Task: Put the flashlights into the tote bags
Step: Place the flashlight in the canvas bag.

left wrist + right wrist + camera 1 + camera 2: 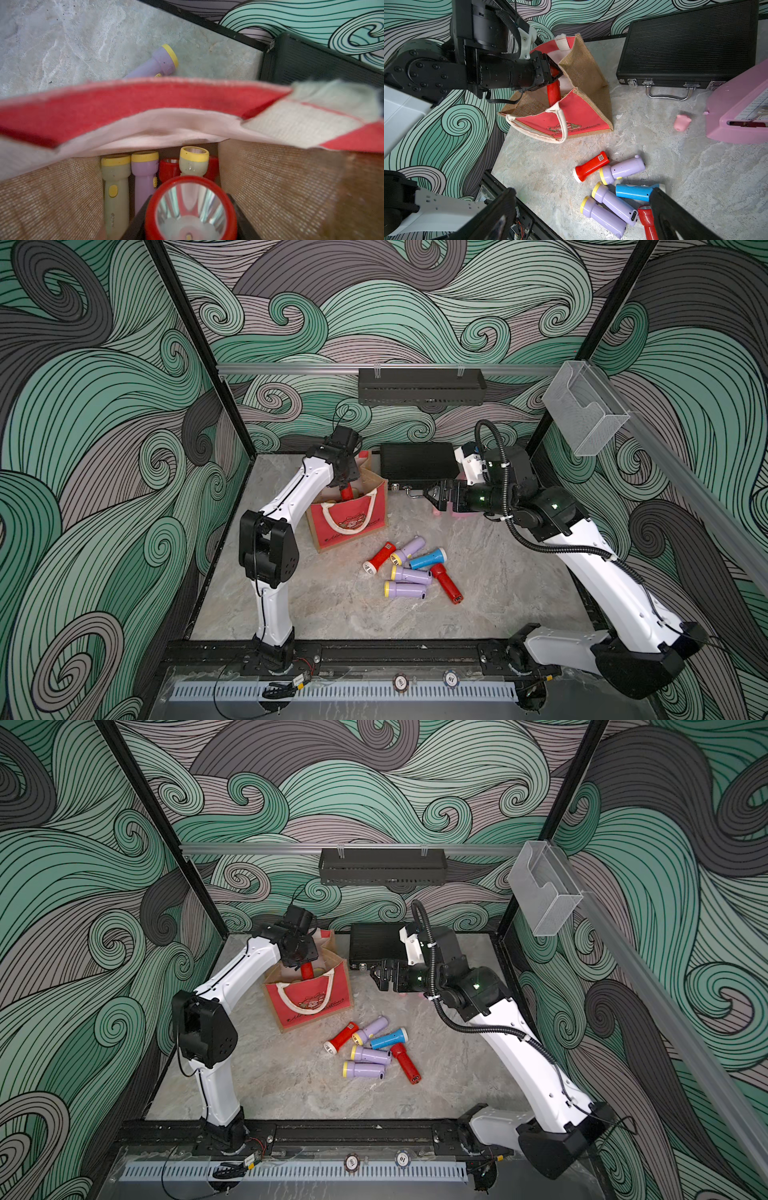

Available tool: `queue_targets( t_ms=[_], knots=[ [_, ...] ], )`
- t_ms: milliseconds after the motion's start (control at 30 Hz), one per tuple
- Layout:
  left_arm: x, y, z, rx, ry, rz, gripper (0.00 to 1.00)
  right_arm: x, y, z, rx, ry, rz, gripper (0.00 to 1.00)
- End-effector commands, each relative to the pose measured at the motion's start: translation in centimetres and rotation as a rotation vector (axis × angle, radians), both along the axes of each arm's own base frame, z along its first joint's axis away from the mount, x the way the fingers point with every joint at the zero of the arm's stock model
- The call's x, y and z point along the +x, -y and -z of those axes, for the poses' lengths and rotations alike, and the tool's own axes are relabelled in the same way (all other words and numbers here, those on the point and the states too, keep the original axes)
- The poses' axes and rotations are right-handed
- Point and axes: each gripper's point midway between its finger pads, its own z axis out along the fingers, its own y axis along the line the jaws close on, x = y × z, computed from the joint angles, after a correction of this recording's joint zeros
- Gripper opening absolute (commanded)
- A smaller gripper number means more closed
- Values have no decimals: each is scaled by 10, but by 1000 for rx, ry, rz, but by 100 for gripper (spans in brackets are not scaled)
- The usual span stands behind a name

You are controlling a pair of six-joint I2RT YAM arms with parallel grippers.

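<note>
We see the left jaws closed narrowly on a red flashlight (pixel 346 492), upright in the mouth of the tote bag (pixel 353 517), the left arm (pixel 291 493) arched over it. The right jaws gape wide and empty, held level near the black case (pixel 415 462).

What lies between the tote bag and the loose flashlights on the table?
Nothing: the table between the tote bag and the nearest red flashlight is bare, as the right wrist view and both top views show.
</note>
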Motion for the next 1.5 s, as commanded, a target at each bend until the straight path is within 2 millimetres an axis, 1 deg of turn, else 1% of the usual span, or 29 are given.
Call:
queue_targets(
  t_ms=[0, 300, 500, 867, 1033, 1100, 1233, 1333, 1400, 1467],
  knots=[
    [2, -4, 16, 10, -37, -6, 0, -1, 7, -1, -2, 6, 31, 100],
    [-11, -6, 60, 30, -186, -21, 0, 0, 10, 1, -11, 8, 45, 100],
    [-18, -6, 80, 32, -231, -12, 0, -1, 12, 3, -15, 6, 54, 100],
    [-32, -9, 100, 31, -273, -12, 0, -6, 18, 3, -16, 13, 71, 100],
    [-36, -10, 105, 35, -285, -14, 1, -7, 25, 9, -31, -4, 109, 100],
    [-37, -10, 104, 35, -283, -15, 13, -9, 32, 20, -60, -40, 138, 100],
    [-37, -12, 93, 30, -249, -22, 34, -16, 45, 41, -119, -115, 184, 100],
    [-34, -13, 75, 32, -213, -18, 48, -24, 54, 56, -149, -167, 206, 100],
    [-33, -13, 62, 35, -191, -11, 61, -32, 59, 68, -170, -212, 215, 100],
    [-31, -14, 49, 33, -164, -6, 67, -39, 64, 82, -186, -264, 222, 100]
  ],
)
